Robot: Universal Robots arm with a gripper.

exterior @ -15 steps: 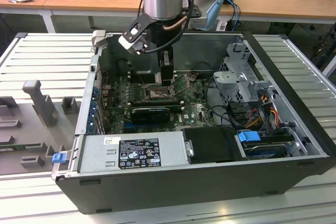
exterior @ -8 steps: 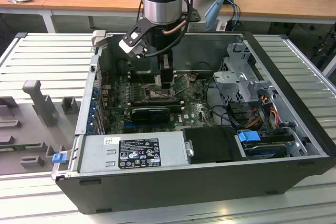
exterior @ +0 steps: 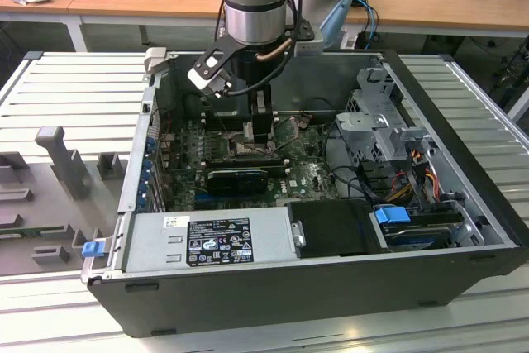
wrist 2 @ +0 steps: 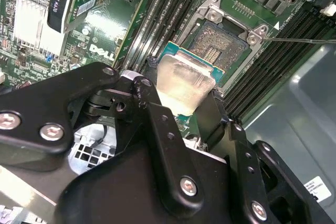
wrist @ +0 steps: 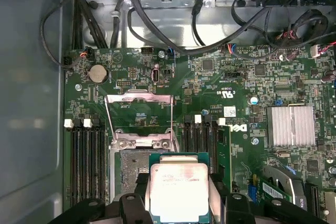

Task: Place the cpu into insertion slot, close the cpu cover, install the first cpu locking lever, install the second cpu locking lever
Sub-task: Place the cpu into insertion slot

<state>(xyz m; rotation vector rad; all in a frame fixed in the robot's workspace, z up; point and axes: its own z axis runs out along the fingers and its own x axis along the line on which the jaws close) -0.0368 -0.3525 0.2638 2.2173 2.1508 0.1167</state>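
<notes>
reaches down into the open computer case (exterior: pixel 273 287) on the ribbed metal table (exterior: pixel 50 80), with the hand (exterior: pixel 252 126) low over the green motherboard (wrist: pixel 236 77). grasps the cpu (wrist: pixel 178 190) by two opposite edges between black fingers (wrist 2: pixel 153 100), pale silver face turned up toward the wrist cameras. holds it partly over the insertion slot (wrist 2: pixel 218 45), with most of the dark pin field uncovered; cannot tell whether chip and socket touch. shows the cpu cover (wrist: pixel 137 98) swung open on the far side of the socket, green board visible through its window. places the socket between rows of black memory slots (wrist: pixel 86 161), near a graphics card (exterior: pixel 240 178).
</notes>
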